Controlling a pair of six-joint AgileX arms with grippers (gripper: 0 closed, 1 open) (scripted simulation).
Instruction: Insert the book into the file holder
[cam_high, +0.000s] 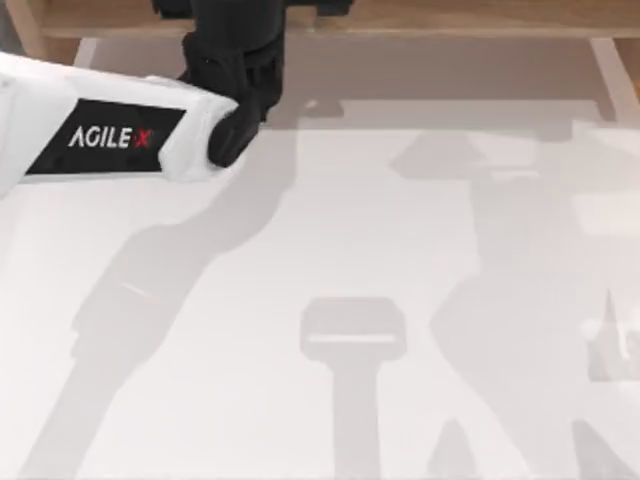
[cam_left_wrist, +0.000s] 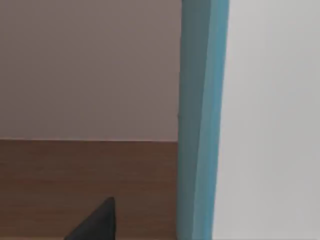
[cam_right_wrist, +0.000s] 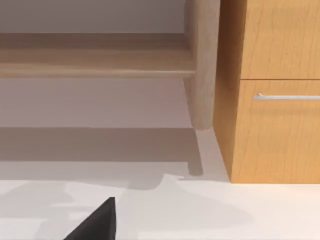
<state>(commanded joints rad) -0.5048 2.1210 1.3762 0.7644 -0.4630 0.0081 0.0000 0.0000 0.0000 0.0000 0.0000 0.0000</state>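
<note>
Left arm (cam_high: 100, 135): white casing with a black band lettered AGILEX, reaching in from 9 o'clock of the top view toward 12 o'clock, over the tabletop (cam_high: 300, 260).
Left end effector (cam_high: 240, 60): black, at about 11 o'clock of the top view, near the far wooden edge; finger state cannot be told (fingertips hidden under the wrist body there, and in the left wrist view just one dark finger corner (cam_left_wrist: 97, 222)).
Book (cam_left_wrist: 200, 120): in the left wrist view, a light-blue band standing upright, with a white face beside it; probably the book's teal border and white cover seen very close to the camera, though contact with the fingers is not visible.
Behind the book: pale wall above, a brown wooden surface (cam_left_wrist: 85, 185) below it, in the left wrist view.
Right end effector: one dark finger corner (cam_right_wrist: 97, 222) in the right wrist view, hanging over the white tabletop (cam_right_wrist: 200, 210); open or closed cannot be told.
Cabinet (cam_right_wrist: 275, 90): wooden, with a metal drawer handle (cam_right_wrist: 287, 96), ahead of the right wrist camera.
Post (cam_right_wrist: 202, 65): pale, rounded, upright, just beside the cabinet, meeting a wooden shelf rail (cam_right_wrist: 95, 62).
Tabletop shadows: grey arm shadows across the white surface, one long streak toward 7 o'clock, others toward 5 o'clock.
</note>
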